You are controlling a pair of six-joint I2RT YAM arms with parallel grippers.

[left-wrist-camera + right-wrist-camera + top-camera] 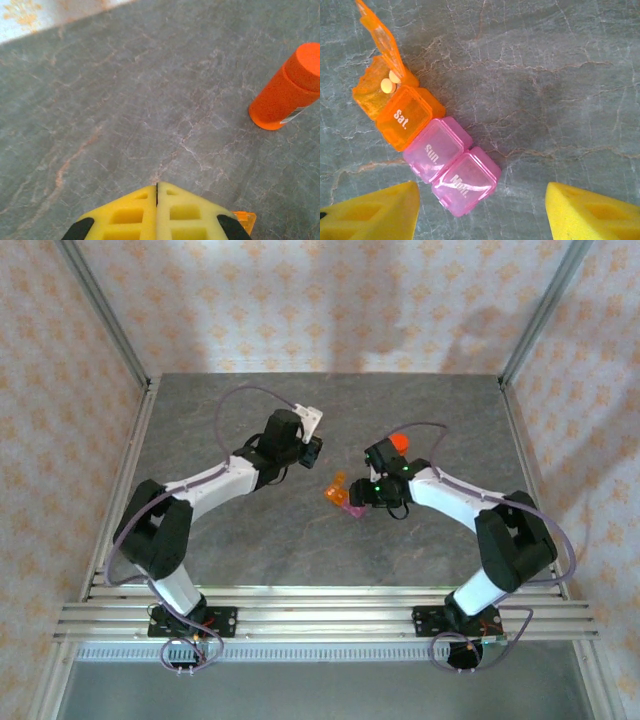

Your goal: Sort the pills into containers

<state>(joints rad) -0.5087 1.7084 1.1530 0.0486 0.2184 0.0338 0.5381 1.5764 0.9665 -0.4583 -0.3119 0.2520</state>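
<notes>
Closing on itself at the left, spreading over the pill boxes at the right.
The left fingers (145,217) are clenched pad to pad above bare worktop (125,100), with an orange bottle (287,87) ahead to their right. At mid-worktop lie the containers: an orange compartment (370,95) with its lid up and two pale pills (390,82) inside, a shut orange one marked Sat., then the pink compartments (452,165) marked Sun. and Mon. The right fingers (375,212) are released, wide apart either side of the pink end.

The containers (437,147) are glossy translucent plastic, the table (560,60) matt veined stone-look, the bottle (287,87) matt orange.
</notes>
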